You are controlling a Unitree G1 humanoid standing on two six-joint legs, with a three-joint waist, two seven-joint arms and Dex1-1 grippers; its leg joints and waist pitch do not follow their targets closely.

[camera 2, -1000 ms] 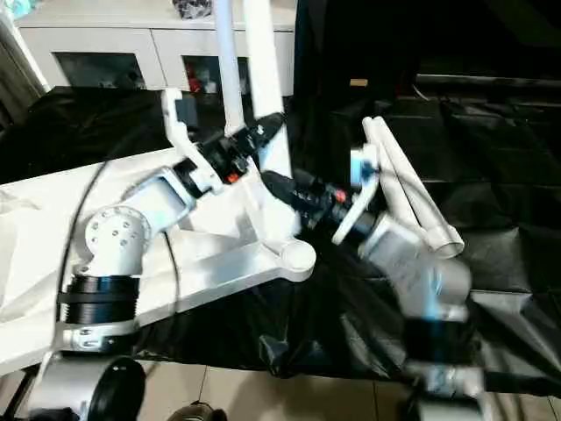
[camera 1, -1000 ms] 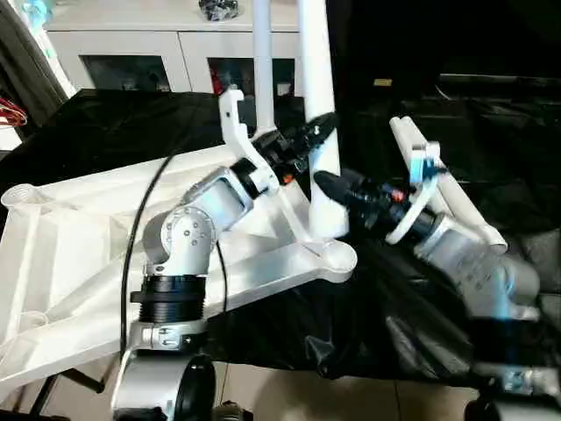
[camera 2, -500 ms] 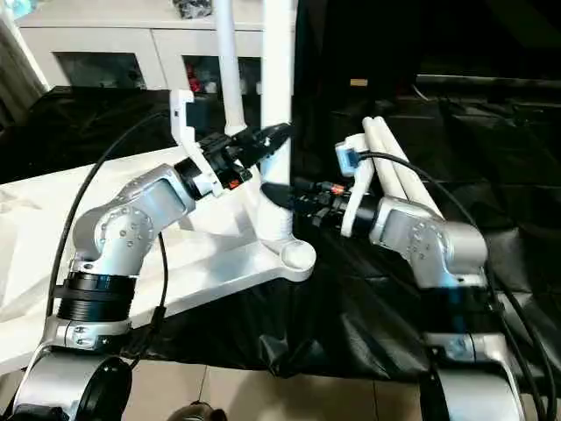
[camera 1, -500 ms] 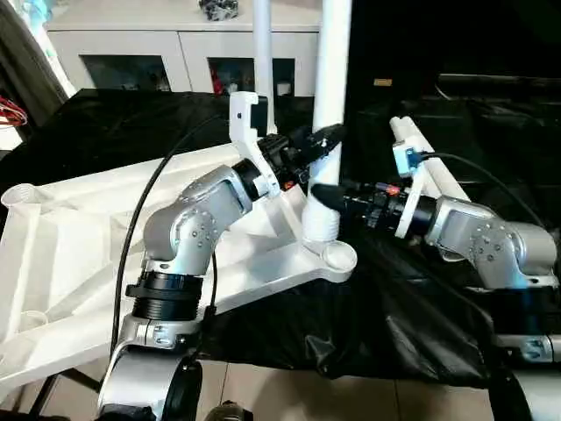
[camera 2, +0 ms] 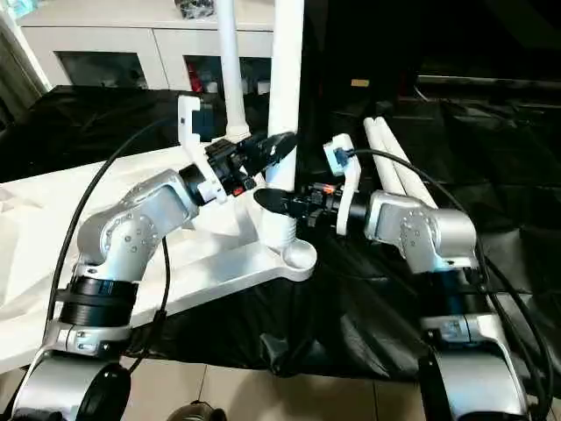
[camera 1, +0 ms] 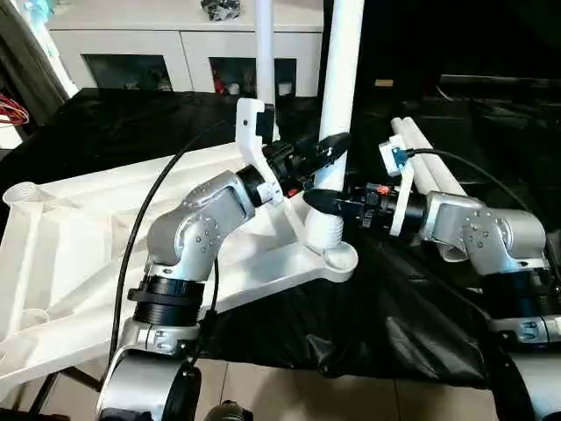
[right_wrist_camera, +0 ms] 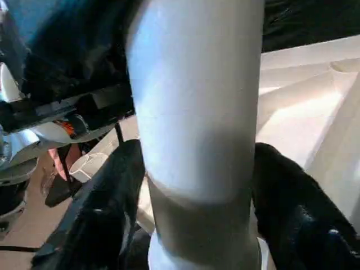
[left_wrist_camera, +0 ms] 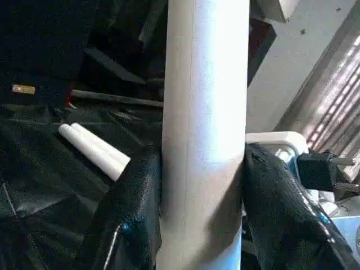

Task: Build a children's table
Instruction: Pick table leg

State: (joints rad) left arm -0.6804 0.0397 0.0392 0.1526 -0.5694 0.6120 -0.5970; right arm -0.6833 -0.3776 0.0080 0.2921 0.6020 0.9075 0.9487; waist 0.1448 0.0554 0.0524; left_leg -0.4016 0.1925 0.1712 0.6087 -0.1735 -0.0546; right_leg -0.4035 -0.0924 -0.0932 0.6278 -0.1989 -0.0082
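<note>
1. Clamping an upright white leg (camera 1: 338, 96) from either side, the left gripper (left_wrist_camera: 203, 185) has its two black fingers (left_wrist_camera: 135, 208) pressed against the tube, as the left wrist view shows.
2. Lower on the same leg, near its flared end, the right gripper (right_wrist_camera: 199, 197) straddles the tube with a black finger (right_wrist_camera: 109, 202) on each side; the fingers sit close against it, though whether they press on it cannot be told.
3. In the head views the left gripper (camera 1: 323, 147) reaches the leg from the robot's left, and the right gripper (camera 1: 323, 202) comes in from the right, just beneath it.
4. The leg's foot stands at the near corner socket (camera 1: 337, 257) of the table top (camera 1: 70, 254), which lies upside down with its ribbed underside showing.
5. A second leg (camera 1: 264, 53) stands upright farther back on the top.
6. Two more loose legs (camera 1: 421, 158) lie side by side on the black sheet (camera 1: 386, 316), behind the right forearm.
7. A white cabinet (camera 1: 175, 39) with glass doors stands at the back.
</note>
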